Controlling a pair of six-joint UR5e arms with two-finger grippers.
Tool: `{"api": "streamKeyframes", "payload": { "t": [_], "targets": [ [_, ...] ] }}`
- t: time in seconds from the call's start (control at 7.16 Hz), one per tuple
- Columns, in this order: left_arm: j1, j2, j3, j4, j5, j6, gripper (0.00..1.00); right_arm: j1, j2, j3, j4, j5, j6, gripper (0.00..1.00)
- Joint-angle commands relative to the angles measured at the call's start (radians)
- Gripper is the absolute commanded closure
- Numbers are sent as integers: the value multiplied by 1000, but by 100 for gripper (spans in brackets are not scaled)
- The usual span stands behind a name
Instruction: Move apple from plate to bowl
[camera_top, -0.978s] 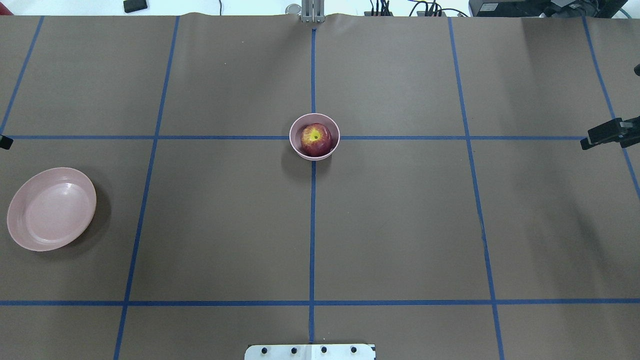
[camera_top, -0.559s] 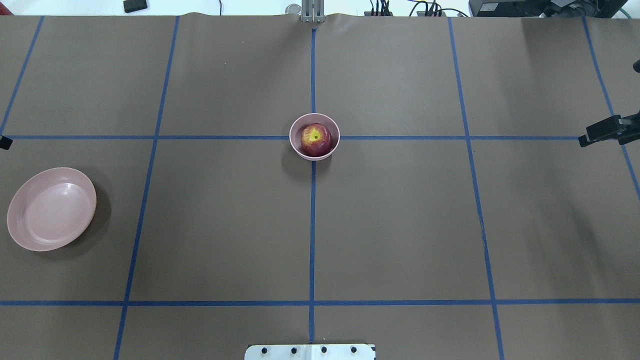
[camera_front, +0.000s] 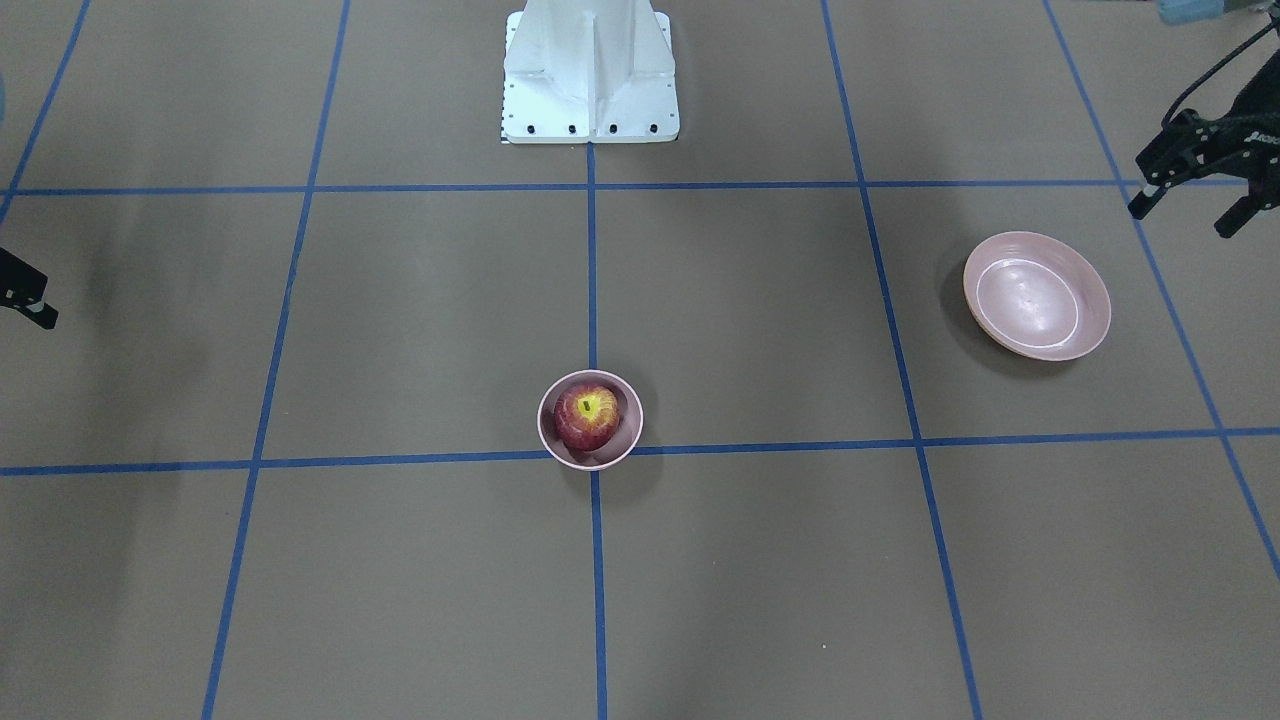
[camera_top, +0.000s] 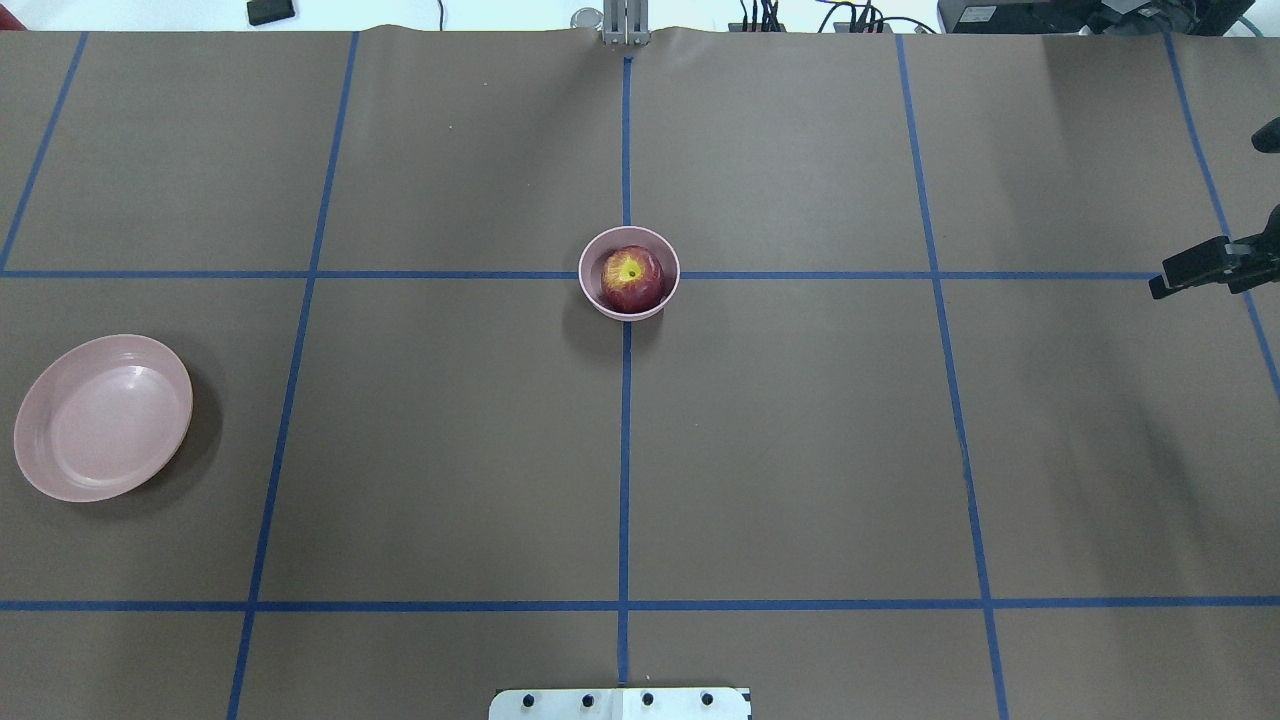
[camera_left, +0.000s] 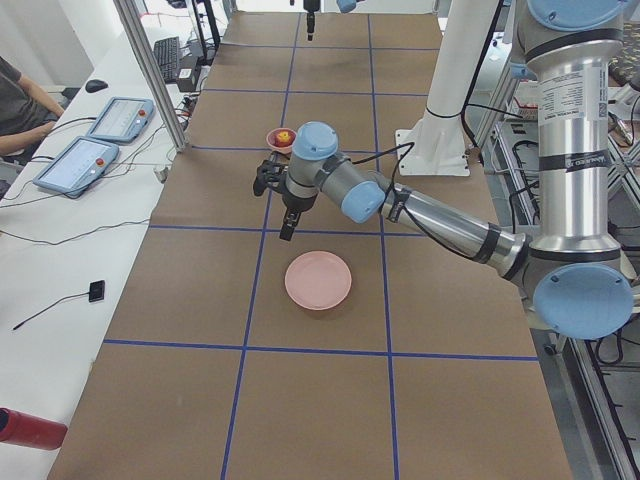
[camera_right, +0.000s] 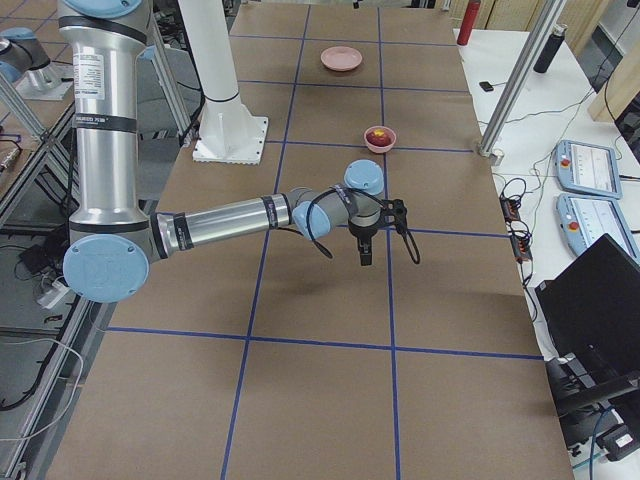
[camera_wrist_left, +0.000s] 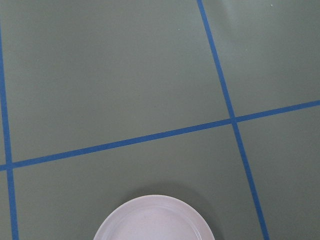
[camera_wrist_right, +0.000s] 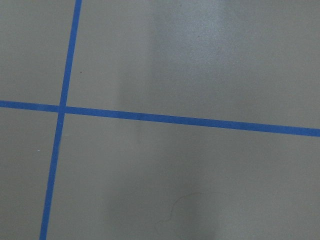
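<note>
The dark red apple (camera_top: 631, 277) with its yellow patch up sits inside the small pink bowl (camera_top: 590, 292) at the table's centre, also in the front view (camera_front: 586, 415). The wide pink plate (camera_top: 100, 420) lies empty at the robot's left side, also in the front view (camera_front: 1040, 310). My left gripper (camera_front: 1180, 220) hangs open and empty above the table just beyond the plate; it is out of the overhead view. My right gripper (camera_top: 1155, 290) hovers at the far right edge, far from the bowl, and shows as one narrow tip, open and empty.
The white robot base (camera_front: 590, 80) stands at the table's near middle edge. Blue tape lines divide the brown table cover. Control tablets (camera_left: 90, 140) and a seated person are beside the table's far side. A laptop (camera_right: 600, 300) sits off the right end.
The tip of my left gripper at the overhead view's left edge has gone out of view. My right gripper has barely moved. Apple, bowl and plate have not moved.
</note>
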Motion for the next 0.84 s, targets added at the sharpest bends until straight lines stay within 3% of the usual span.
{"api": "streamKeyframes", "payload": {
  "t": [0.0,0.28,0.7],
  "targets": [
    [1,-11,23,68,13,6,2,7,7,2,-1,-6,0,0],
    [-1,-25,104,79,9,185,2,51,1,12,-1,4,-2,0],
    [1,-28,109,70,2,178,2,53,-4,0,0,-6,-2,0]
  ]
}}
